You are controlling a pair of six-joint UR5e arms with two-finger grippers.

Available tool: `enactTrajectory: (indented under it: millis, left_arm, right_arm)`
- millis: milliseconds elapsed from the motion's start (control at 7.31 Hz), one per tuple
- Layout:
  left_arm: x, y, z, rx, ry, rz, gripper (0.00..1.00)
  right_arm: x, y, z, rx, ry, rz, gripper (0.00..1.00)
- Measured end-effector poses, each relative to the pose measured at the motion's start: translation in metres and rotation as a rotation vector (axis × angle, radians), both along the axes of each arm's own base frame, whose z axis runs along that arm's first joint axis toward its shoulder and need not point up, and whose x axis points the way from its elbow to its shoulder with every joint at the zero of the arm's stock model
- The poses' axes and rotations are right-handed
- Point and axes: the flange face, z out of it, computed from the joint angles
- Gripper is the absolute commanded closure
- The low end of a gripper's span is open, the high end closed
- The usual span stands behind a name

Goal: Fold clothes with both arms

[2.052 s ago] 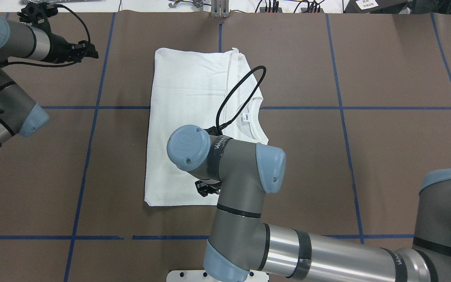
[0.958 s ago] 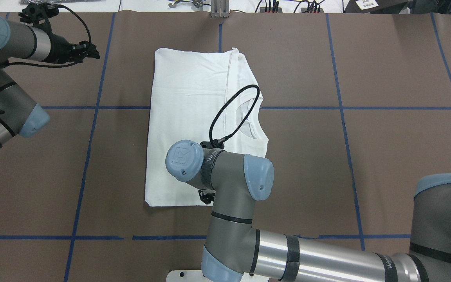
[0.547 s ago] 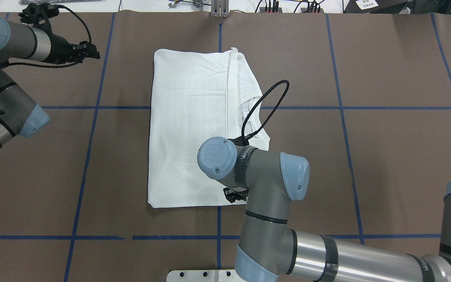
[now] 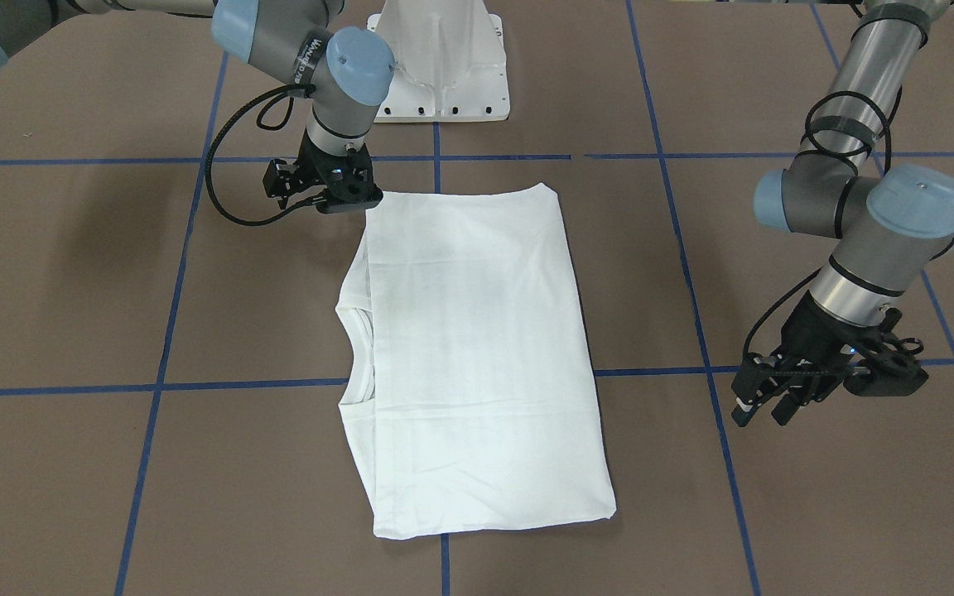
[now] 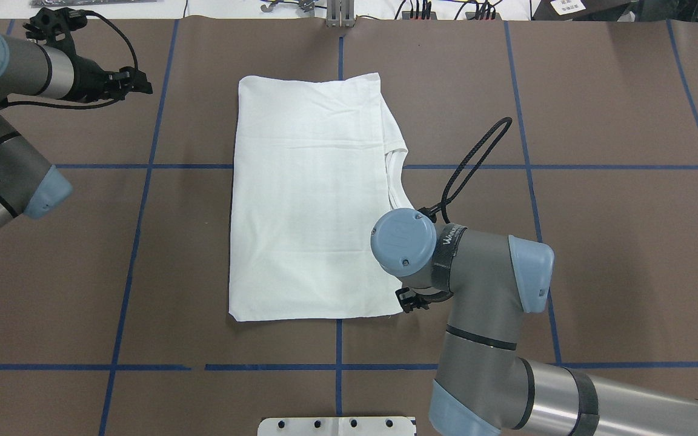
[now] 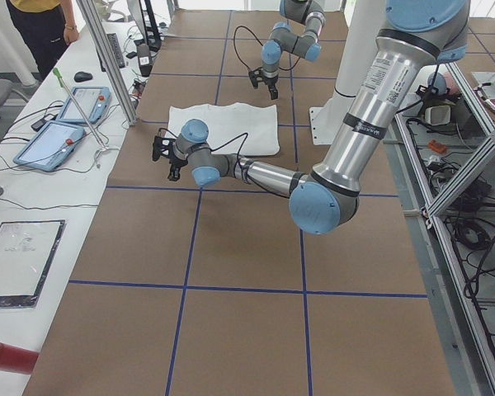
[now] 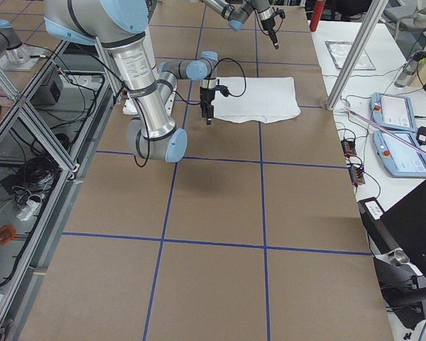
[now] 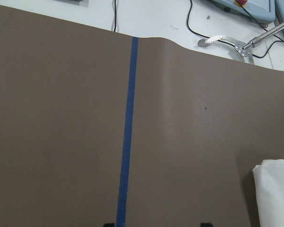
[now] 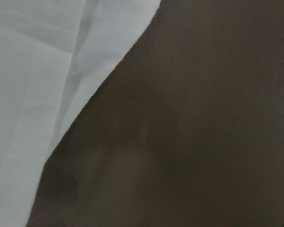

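Brown paper covers the surface point(image 5: 597, 254), ruled with blue tape lines point(image 5: 137, 242); nearest the robot, the right hand point(image 4: 340, 197) points down just at the near right corner of the white T-shirt point(image 5: 306, 200); it is spread and pinching no cloth. The T-shirt lies flat mid-surface, folded to a tall rectangle, its ribbed collar point(image 4: 358, 352) peeping out along the right edge; farther off, left of the far corner and well apart from the cloth, the left hand point(image 4: 763, 404) hangs over bare paper, spread and holding nothing.

The step looks like settling that near corner of the top layer; done well, I judge, the corner sits square on the layer beneath, any release comes low, and the lift goes straight up so the cotton is not dragged askew; a further fold would want the left hand at the far edge to match.

From overhead the wrist joint point(image 5: 403, 242) hides the right hand, whereas the front-facing camera shows it beside the corner; the right wrist camera gives only a slanting shirt edge and brown paper; the left wrist camera alone shows both fingertips point(image 8: 206, 224) apart.
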Motion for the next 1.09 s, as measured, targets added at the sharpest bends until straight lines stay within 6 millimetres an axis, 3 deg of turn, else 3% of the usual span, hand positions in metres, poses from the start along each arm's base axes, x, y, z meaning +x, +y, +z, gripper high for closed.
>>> enactTrajectory:
  millis: [410,684,1095]
  left_arm:
    - [0.000,0.002,-0.003,0.002,0.006,0.003,0.32]
    - [0.000,0.004,-0.008,0.004,0.015,0.002,0.32]
    - [-0.001,0.021,-0.033,0.056,0.051,0.028,0.32]
  right_arm:
    - [0.008,-0.016,-0.028,-0.033,-0.143,0.215,0.00]
    - [0.000,-0.012,-0.041,-0.112,-0.285,0.412,0.00]
    - [-0.009,0.001,-0.049,-0.253,-0.385,0.711,0.01]
